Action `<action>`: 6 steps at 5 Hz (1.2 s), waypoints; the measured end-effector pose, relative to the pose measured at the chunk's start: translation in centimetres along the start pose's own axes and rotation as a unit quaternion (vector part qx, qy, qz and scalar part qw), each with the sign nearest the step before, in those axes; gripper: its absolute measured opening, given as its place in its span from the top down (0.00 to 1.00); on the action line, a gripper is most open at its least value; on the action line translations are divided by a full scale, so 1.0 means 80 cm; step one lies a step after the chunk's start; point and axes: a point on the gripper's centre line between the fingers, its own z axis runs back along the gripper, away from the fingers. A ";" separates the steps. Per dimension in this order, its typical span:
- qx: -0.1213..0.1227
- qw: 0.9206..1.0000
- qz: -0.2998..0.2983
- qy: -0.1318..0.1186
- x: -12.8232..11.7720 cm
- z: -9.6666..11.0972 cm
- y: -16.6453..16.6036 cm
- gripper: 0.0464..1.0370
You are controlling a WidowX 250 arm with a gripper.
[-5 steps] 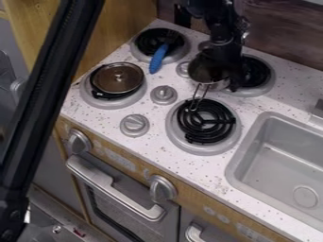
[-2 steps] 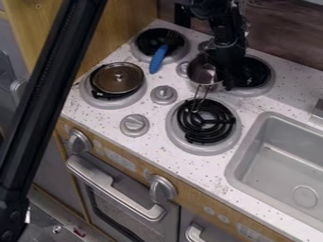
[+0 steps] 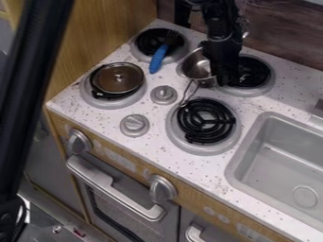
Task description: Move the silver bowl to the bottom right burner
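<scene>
The arm (image 3: 217,23) hangs down at the silver bowl (image 3: 196,66), fingers (image 3: 225,75) pinching or spread, I cannot tell

The right side of the silver bowl (image 3: 197,67) is hidden behind the lower end of the robot arm (image 3: 221,35), which also covers the left part of the back right burner (image 3: 262,85). The arm is cut off by the top edge. A round lid (image 3: 118,78) hides most of the front left burner (image 3: 107,103). The right edge cuts off the sink (image 3: 243,146). The bottom edge crops the oven (image 3: 120,201). A red scrap (image 3: 79,233) below is too small to identify.
</scene>
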 end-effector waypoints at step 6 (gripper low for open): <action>-0.029 0.999 -0.017 0.042 -0.063 0.002 -0.088 0.98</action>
